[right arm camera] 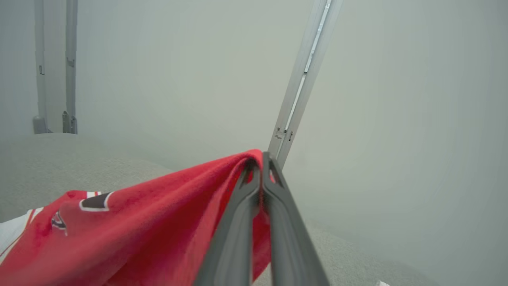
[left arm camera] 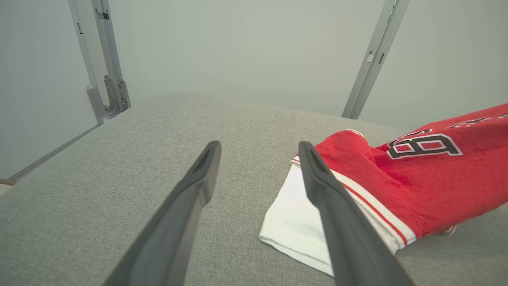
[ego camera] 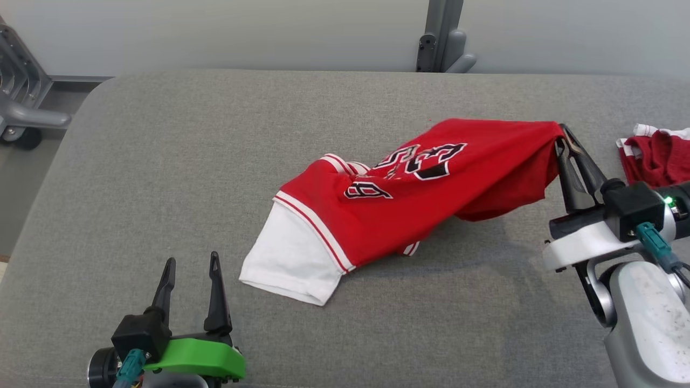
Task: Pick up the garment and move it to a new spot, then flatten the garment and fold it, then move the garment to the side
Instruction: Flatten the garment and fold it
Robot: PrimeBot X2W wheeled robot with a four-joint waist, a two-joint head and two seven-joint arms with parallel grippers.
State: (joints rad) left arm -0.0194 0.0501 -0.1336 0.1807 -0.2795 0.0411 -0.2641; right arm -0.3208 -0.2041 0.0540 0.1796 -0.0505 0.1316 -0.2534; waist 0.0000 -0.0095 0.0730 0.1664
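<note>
The garment (ego camera: 420,215) on the table (ego camera: 161,161) is soft red cloth, matt and slightly fuzzy. Its sleeve (ego camera: 285,264) is smooth white cloth. The table cover is grey woven fabric, matt and coarse. The left gripper (ego camera: 193,258) and right gripper (ego camera: 561,134) have matt dark plastic fingers (ego camera: 216,291). The post (ego camera: 443,32) behind the table is smooth grey metal.

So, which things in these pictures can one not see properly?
- Head view: folds in the red jersey hide part of its black print.
- Head view: the second red garment is cut off by the right edge.
- Right wrist view: the shut right tool covers the pinched cloth, so how much it holds is unclear.
- Left wrist view: the open left tool has one finger across the jersey's white part.
</note>
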